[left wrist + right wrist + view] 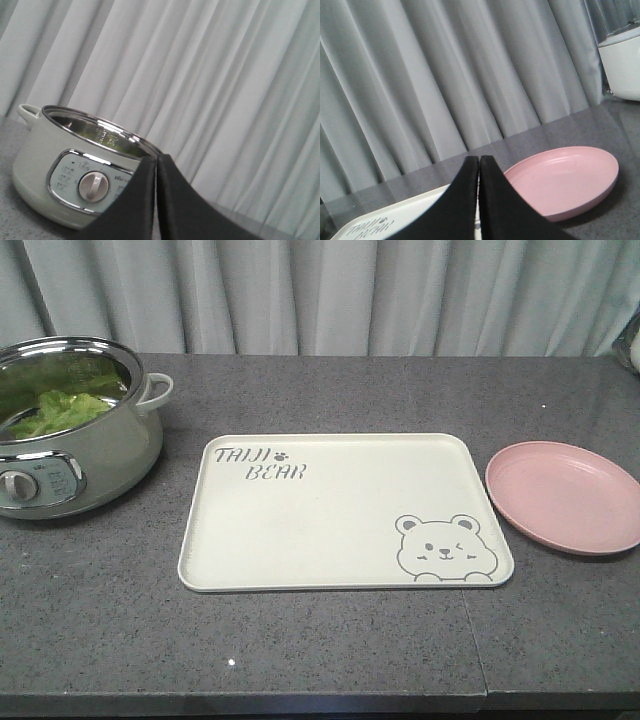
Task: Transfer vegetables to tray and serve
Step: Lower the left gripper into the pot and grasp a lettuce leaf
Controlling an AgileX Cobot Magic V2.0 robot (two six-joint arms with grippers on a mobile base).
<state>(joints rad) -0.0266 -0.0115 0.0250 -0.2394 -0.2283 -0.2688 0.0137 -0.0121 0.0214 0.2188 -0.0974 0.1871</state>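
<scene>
Green lettuce vegetables (62, 410) lie inside a pale green electric pot (100, 455) at the table's left. The cream tray (340, 540) with "TAIJI BEAR" lettering and a bear drawing lies bare at the middle of the table; its corner (405, 212) shows in the right wrist view. My left gripper (156, 161) is shut with nothing in it, raised in front of the pot (45, 155). My right gripper (479, 161) is shut and holds nothing, raised above table height, short of the tray and the pink plate. Neither gripper appears in the front view.
A round pink plate (562, 495) (565, 180) sits right of the tray. A white appliance (622, 62) stands at the far right by the curtain. Grey pleated curtain (350, 290) backs the dark stone table (330, 640).
</scene>
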